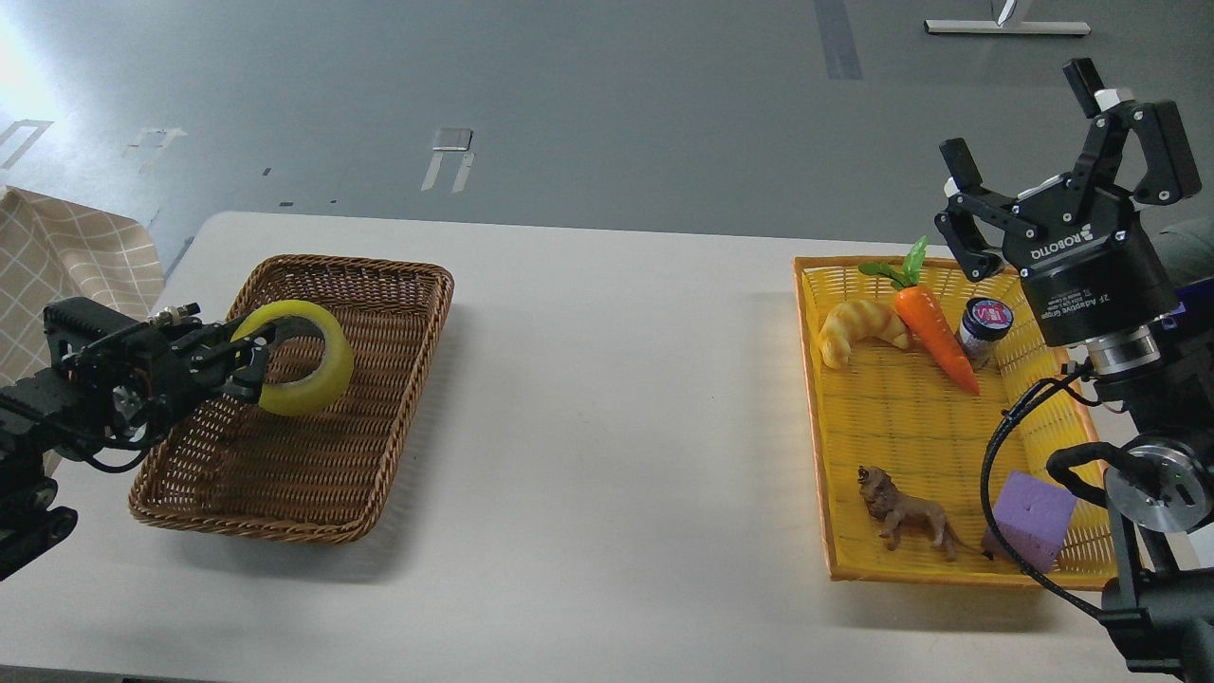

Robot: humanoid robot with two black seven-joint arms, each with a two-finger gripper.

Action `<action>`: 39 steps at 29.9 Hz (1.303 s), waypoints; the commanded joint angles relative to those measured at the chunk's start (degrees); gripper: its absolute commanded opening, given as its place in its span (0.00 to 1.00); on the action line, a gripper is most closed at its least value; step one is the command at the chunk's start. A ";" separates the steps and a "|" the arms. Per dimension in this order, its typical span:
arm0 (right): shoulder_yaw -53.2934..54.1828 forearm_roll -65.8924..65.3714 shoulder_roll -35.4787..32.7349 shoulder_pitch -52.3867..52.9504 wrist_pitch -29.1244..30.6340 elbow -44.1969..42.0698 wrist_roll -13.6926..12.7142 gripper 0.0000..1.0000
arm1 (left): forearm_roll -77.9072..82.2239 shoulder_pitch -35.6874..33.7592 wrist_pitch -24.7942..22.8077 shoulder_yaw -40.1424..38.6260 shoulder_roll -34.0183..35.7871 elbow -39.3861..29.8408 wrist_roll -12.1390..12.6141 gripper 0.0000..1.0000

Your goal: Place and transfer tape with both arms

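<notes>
The yellow tape roll [302,356] is held by my left gripper [254,362], whose fingers are shut on the roll's left rim. The roll hangs over the middle of the brown wicker basket [379,446], low above its floor; I cannot tell if it touches. My left arm comes in from the left edge. My right gripper [1020,119] is open and empty, raised high above the back right corner of the yellow basket [816,417], fingers pointing up and away.
The yellow basket holds a croissant [861,329], a carrot [934,327], a small jar [982,327], a toy lion [906,517] and a purple block [1032,520]. A checked cloth [66,261] lies at the far left. White table [607,408] lies between the baskets.
</notes>
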 commanded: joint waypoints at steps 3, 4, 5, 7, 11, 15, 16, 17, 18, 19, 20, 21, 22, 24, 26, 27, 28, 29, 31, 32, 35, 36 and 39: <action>0.00 -1.61 0.09 -0.09 0.00 0.10 -0.06 1.00 | -0.13 0.31 0.34 -0.01 -1.03 2.41 -4.00 0.23; 0.00 -1.79 0.18 -0.09 0.00 0.10 -0.06 1.00 | -0.13 0.31 0.43 -0.09 -1.81 3.63 -4.27 0.28; 0.00 -1.79 0.18 -0.17 0.00 0.18 -0.06 1.00 | -0.13 0.31 0.51 -0.36 -2.60 4.51 -4.44 0.43; 0.00 -1.79 0.18 -0.44 0.00 0.18 -0.06 1.00 | -0.30 0.31 0.52 -0.62 -3.66 5.04 -5.84 0.75; 0.00 -1.79 0.18 -0.61 0.00 0.18 -0.06 1.00 | -1.35 0.40 0.52 -0.62 -3.93 6.44 -10.59 0.97; 0.09 -1.79 0.18 -1.40 0.00 0.80 -0.06 1.00 | -3.02 0.31 0.69 -0.80 -4.45 9.35 -12.17 0.97; 0.09 -1.79 0.18 -1.41 0.00 0.89 -0.06 1.00 | -3.46 0.31 0.78 -0.71 -4.46 9.44 -12.35 0.97; 0.09 -1.79 0.18 -1.49 0.00 0.89 -0.06 1.00 | -3.90 0.31 0.78 -0.80 -4.37 9.53 -12.53 0.97; 0.09 -1.79 0.18 -1.76 0.00 0.89 -0.06 1.00 | -4.77 0.22 0.78 -0.89 -4.37 9.70 -12.88 0.97; 0.09 -1.79 0.27 -1.93 0.00 0.97 -0.06 1.00 | -5.74 0.13 1.30 -0.89 -4.46 9.70 -12.97 0.97; 0.18 -1.79 0.27 -1.93 0.00 0.97 -0.06 1.00 | -6.19 0.05 1.65 -0.89 -4.37 9.79 -12.97 0.97; 0.18 -1.79 0.27 -1.93 0.00 1.06 0.03 1.00 | -7.23 -0.39 2.53 -0.89 -4.37 9.79 -12.97 0.97; 0.26 -1.79 0.27 -1.93 0.00 1.15 0.03 1.00 | -7.85 -0.57 2.97 -0.97 -4.37 9.79 -12.97 0.97; 0.44 -1.79 0.44 -1.85 0.00 1.41 0.20 1.00 | -11.70 -1.62 3.76 -1.41 -4.63 9.53 -12.97 0.98; 0.44 -1.79 0.80 -1.67 0.00 1.33 0.29 1.00 | -17.59 -3.20 3.50 -1.59 -4.28 8.56 -12.97 0.98; 0.44 -1.79 1.06 -1.50 0.00 1.33 0.29 1.00 | -22.05 -4.42 3.33 -1.59 -4.28 7.60 -12.97 0.98; 0.44 -1.79 1.15 -1.41 0.00 1.33 0.29 1.00 | -24.71 -4.96 3.24 -1.59 -4.19 7.07 -12.97 0.98; 0.44 -1.79 1.15 -1.41 0.00 1.33 0.29 1.00 | -27.34 -5.49 3.24 -1.59 -4.11 6.54 -12.88 0.98; 0.18 -1.79 1.15 -1.32 0.00 1.41 0.29 1.00 | -37.17 -7.50 3.15 -1.59 -4.10 4.18 -12.79 0.98; 0.09 -1.79 1.15 -1.41 0.00 1.41 0.29 1.00 | -39.30 -7.95 3.06 -1.68 -4.19 3.56 -12.79 0.98; -0.09 -1.79 1.15 -1.41 0.00 1.41 0.20 1.00 | -47.76 -8.92 1.48 -2.91 -4.90 0.04 -12.62 0.98; -0.17 -1.79 1.06 -1.41 0.00 1.41 0.20 1.00 | -52.55 -8.92 -0.17 -4.47 -5.94 -2.57 -12.27 0.98; -1.66 -1.79 0.80 -1.32 0.00 1.41 0.03 1.00 | -64.77 -8.66 -2.82 -11.49 -10.94 -5.93 -11.30 0.98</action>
